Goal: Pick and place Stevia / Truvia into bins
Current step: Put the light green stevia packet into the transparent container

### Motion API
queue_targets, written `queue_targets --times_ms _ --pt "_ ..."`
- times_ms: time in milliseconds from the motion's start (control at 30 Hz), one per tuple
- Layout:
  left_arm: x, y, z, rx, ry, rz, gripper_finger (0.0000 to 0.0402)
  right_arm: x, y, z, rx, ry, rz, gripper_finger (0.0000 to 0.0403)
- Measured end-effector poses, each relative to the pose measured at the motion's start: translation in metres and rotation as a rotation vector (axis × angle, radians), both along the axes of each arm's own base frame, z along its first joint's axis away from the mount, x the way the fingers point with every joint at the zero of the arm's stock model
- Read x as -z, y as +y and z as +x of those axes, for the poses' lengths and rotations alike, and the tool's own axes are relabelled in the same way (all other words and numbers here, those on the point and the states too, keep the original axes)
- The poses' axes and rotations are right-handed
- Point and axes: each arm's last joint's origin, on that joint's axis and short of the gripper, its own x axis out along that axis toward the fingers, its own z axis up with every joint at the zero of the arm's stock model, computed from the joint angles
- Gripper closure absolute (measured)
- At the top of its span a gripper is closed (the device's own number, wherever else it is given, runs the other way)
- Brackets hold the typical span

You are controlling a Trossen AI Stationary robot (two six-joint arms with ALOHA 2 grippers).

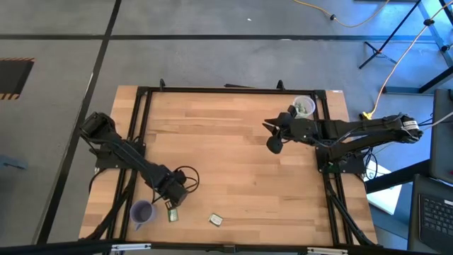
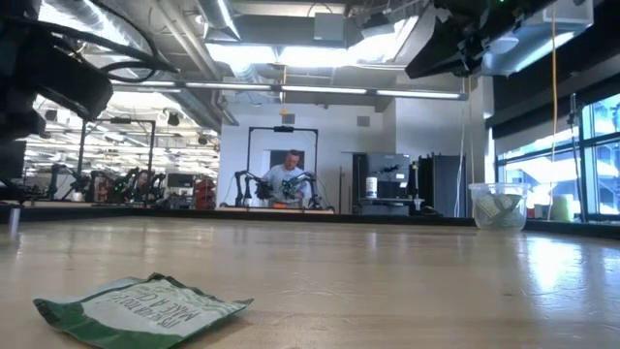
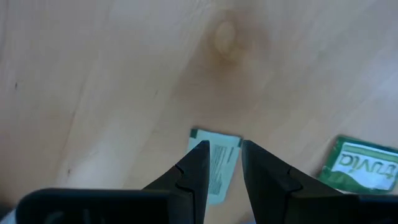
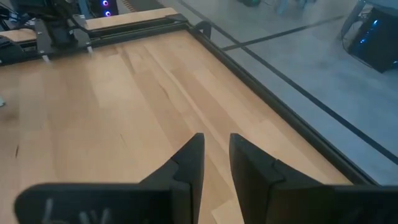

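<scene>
Two green-and-white sachets lie flat near the table's near edge: one (image 1: 172,214) right below my left gripper (image 1: 173,204), the other (image 1: 216,220) to its right, close to the low camera (image 2: 145,308). In the left wrist view my left gripper (image 3: 225,155) is open by a narrow gap, and the first sachet (image 3: 216,163) shows through that gap; the second sachet (image 3: 362,169) lies beside it. The purple cup (image 1: 141,211) stands left of this gripper. The translucent cup (image 1: 303,106), (image 2: 499,206) holds sachets at the far right. My right gripper (image 1: 274,142), (image 4: 216,146) hangs raised, slightly open and empty.
A black frame (image 1: 233,90) runs along the table's far and side edges. Bare wood spreads across the table's middle (image 1: 233,156). A loose black cable (image 1: 190,177) loops beside my left wrist. A person sits at another station far behind the table (image 2: 288,179).
</scene>
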Motion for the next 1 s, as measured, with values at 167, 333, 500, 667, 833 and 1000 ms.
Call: queue_targets --times_ms 167,333,500,667,833,1000 --pt "0.012 -0.001 0.001 0.026 0.036 0.011 0.0313 0.0 0.0 0.0 0.001 0.002 0.0 0.0324" --pt "0.023 -0.003 0.003 0.056 0.093 0.006 0.0313 0.0 0.0 0.0 0.001 0.002 0.001 0.0324" --pt "0.03 -0.004 0.004 0.087 0.122 0.013 0.0329 0.0 0.0 0.0 0.002 0.002 0.001 0.0324" --pt "0.03 -0.005 0.004 0.09 0.113 0.009 0.0364 0.0 0.0 0.0 0.001 0.003 0.001 0.0324" --pt "0.03 -0.005 0.004 0.09 0.114 0.008 0.039 0.0 0.0 0.0 0.001 0.004 0.0 0.0324" --pt "0.022 -0.007 0.012 0.149 0.099 0.008 0.0394 0.0 0.0 0.0 0.001 0.004 0.0 0.0324"
